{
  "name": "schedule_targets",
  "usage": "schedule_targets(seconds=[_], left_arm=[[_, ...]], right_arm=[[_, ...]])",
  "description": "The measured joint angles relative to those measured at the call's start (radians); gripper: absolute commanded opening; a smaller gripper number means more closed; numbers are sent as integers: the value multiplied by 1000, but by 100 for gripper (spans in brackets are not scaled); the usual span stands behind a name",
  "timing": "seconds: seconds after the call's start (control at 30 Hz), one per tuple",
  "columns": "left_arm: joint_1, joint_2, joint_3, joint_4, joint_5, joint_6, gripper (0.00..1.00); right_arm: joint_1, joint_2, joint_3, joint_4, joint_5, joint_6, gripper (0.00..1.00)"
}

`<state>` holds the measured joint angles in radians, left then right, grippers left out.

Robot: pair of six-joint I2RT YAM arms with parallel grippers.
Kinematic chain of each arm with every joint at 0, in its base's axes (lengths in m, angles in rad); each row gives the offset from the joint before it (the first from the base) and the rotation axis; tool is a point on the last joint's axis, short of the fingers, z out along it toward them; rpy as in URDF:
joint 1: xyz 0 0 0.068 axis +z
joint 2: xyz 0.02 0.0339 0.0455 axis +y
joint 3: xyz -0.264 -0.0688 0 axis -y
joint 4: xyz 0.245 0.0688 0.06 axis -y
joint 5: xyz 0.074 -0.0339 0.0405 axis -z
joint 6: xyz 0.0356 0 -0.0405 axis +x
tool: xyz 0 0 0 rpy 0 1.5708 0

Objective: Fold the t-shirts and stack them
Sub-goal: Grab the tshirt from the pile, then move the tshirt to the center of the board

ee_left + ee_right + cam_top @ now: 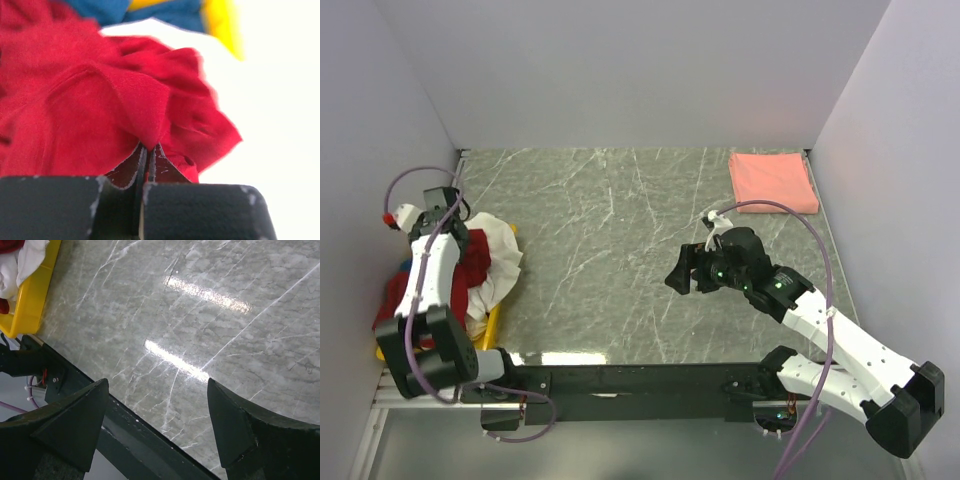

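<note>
Dark red t-shirt (95,105) in left hand (146,159); marble table (620,250), pale walls (620,70).

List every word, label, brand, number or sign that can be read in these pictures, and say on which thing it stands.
None: no view shows any readable text.
The dark red t-shirt, the folded salmon-pink t-shirt, the cream-white t-shirt and the yellow bin are plain.
The table, the left arm and the right arm carry no marking that I can make out.

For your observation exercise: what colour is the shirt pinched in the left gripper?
Dark red; the shirt shows best in the left wrist view.
</note>
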<state>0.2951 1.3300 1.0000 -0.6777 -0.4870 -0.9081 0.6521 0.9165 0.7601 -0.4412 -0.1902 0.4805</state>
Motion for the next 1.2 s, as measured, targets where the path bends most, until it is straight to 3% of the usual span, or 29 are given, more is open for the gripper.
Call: schedule_targets(seconds=[0.27, 0.5, 0.63, 0.83, 1.0, 1.2], left_arm=[[0, -230, 214, 11, 184, 119, 0], [-51, -244, 463, 41, 389, 156, 0], [-189, -158, 688, 53, 461, 168, 0], [-492, 60, 1043, 81, 486, 217, 0], [-633, 114, 1051, 90, 494, 232, 0], [-770, 129, 885, 140, 512, 233, 0]], right_arm=[[0, 0, 0, 0, -12, -3, 85], [0, 18, 1, 0, -14, -3, 84], [0, 30, 9, 0, -9, -3, 84], [0, 28, 35, 0, 29, -2, 85], [0, 2, 47, -1, 88, -2, 84], [0, -68, 47, -2, 171, 2, 83]])
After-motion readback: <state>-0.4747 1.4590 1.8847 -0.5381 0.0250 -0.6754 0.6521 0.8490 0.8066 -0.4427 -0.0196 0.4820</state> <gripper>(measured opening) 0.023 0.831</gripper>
